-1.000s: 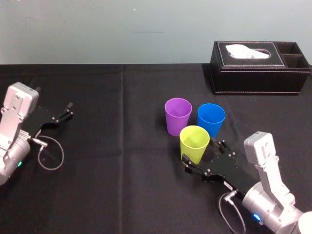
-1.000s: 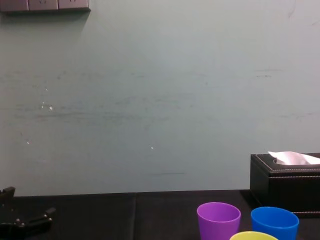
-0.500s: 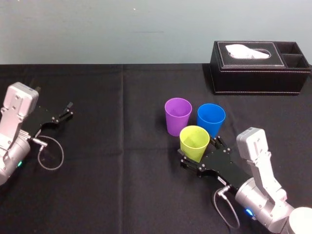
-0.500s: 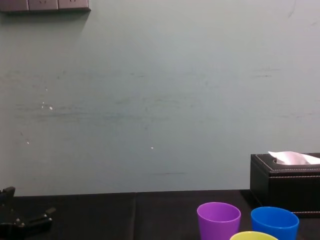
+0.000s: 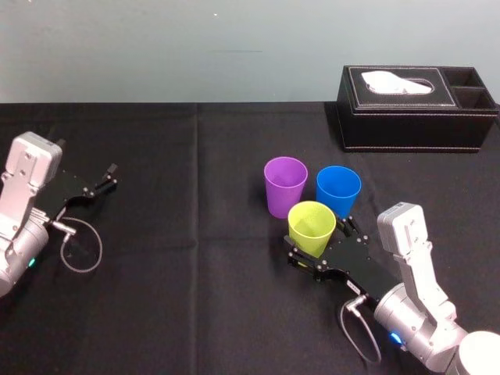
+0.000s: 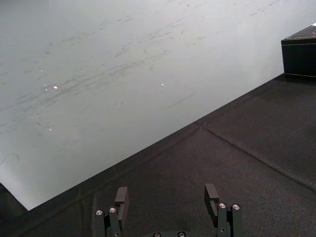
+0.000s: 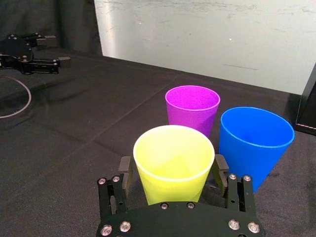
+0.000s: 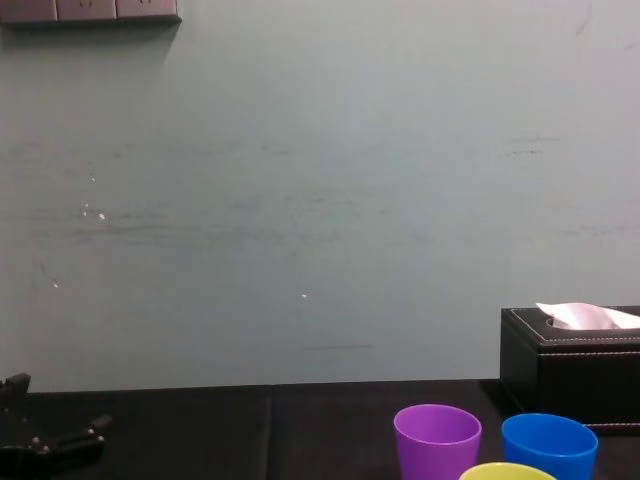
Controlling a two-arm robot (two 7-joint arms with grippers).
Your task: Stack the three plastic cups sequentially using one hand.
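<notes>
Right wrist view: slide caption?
Open right gripper straddles yellow-green cup; purple cup, blue cup beyond; left gripper parked far off.

Yellow-green cup (image 8: pixel 507 473) mostly below the chest view's lower edge, tissue box (image 8: pixel 570 365) partly beyond its right edge

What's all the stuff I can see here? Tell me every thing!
purple cup: one, purple, mid-table
blue cup: one, blue, right of the purple cup
yellow-green cup: one, yellow-green, nearer the robot than both
tissue box: one, black, back right, white tissue on top
tablecloth: one, black, over the table
left gripper: one, black, open, far left
right gripper: one, black, open, fingers either side of the yellow-green cup
</notes>
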